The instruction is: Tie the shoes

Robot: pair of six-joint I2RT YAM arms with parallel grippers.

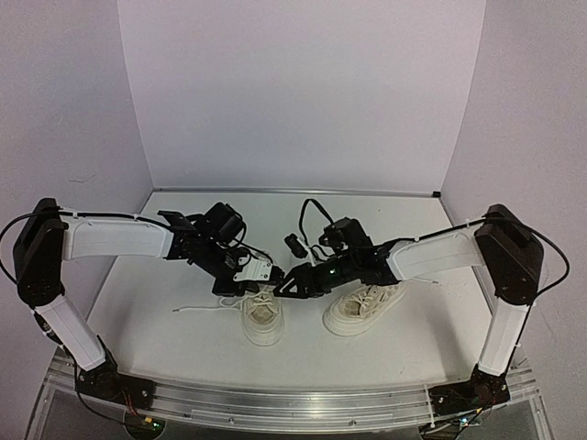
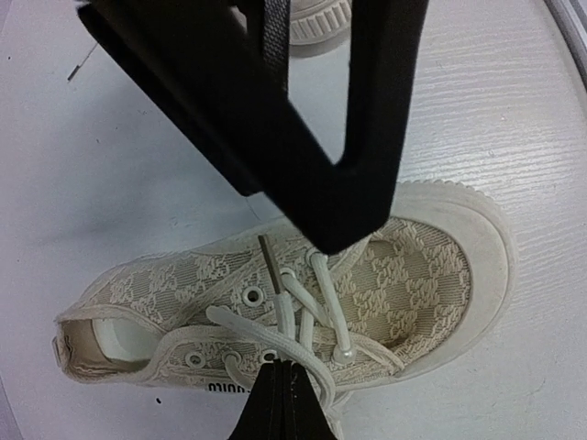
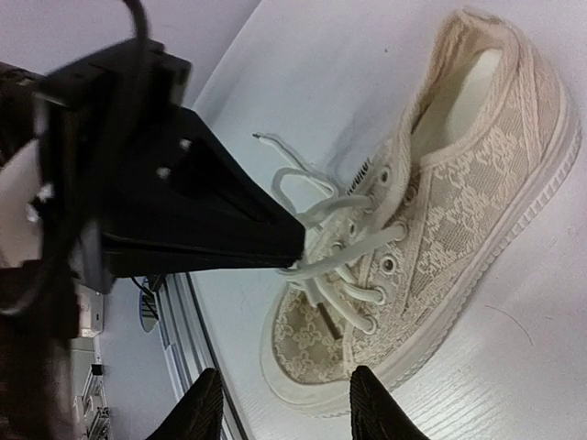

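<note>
Two cream sneakers stand side by side on the white table, the left shoe [image 1: 262, 319] and the right shoe [image 1: 365, 307]. My left gripper [image 2: 282, 383] is shut, its tip down at the left shoe's [image 2: 404, 275] eyelets, pinching a white lace [image 2: 303, 353]. From the right wrist view, that same black tip [image 3: 295, 246] holds the lace [image 3: 344, 240] over the shoe [image 3: 459, 211]. My right gripper [image 3: 286, 403] is open and empty, hovering just beside that shoe's laces, and its dark fingers [image 2: 353, 174] hide part of the shoe's side edge. One lace end [image 1: 197, 310] trails left on the table.
The right shoe's sole [image 2: 316, 18] shows just beyond the right gripper. An aluminium rail [image 1: 293, 403] runs along the table's near edge, close to the left shoe's toe. Pale walls close off the back and both sides.
</note>
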